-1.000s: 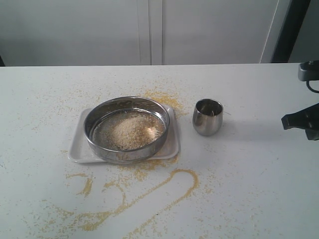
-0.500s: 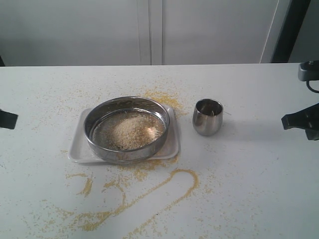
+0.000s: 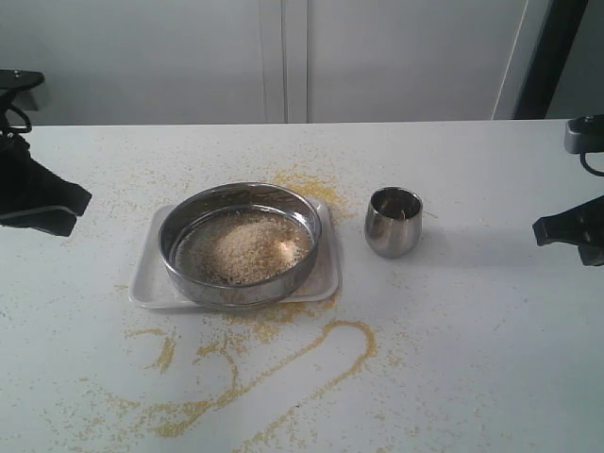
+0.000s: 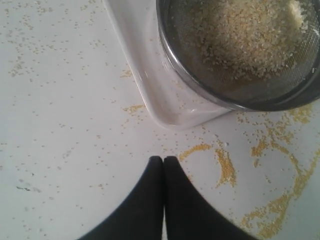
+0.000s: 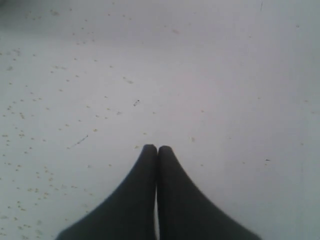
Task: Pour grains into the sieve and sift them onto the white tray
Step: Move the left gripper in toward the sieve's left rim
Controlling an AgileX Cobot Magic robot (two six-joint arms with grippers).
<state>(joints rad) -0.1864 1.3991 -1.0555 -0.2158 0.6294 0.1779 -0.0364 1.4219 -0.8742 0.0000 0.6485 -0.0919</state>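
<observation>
Left pincer (image 4: 163, 160): jaws pressed together, nothing between them. It hangs over bare desk (image 3: 472, 330) near a rounded corner of the white tray (image 3: 146, 283), touching neither tray nor sieve.

Right pincer (image 5: 157, 148): jaws also closed and empty, over the desk at the far right, well apart from everything else.

The sieve (image 3: 236, 291) sits upright on the white tray, its ring filling most of the tray. The grains (image 3: 247, 247) lie as a pale heap on the mesh, slightly off-centre.

A small steel cup (image 3: 393, 223) stands upright beside the tray on the right, apart from it. Its contents cannot be made out.

Loose yellow granules (image 3: 326, 354) form streaks and a scatter on the desk, in front of the tray and behind it.

Assessment:
- Pouring looks done, since the grains are in the sieve and the cup is set down.
- Sifting looks unfinished, with a full heap on the mesh.
- What has passed through onto the tray is hidden under the sieve.
- Remaining, by my reading, is to take hold of the ring and shake it over the tray.
- The fines spilled on the desk are lost to the tray.
</observation>
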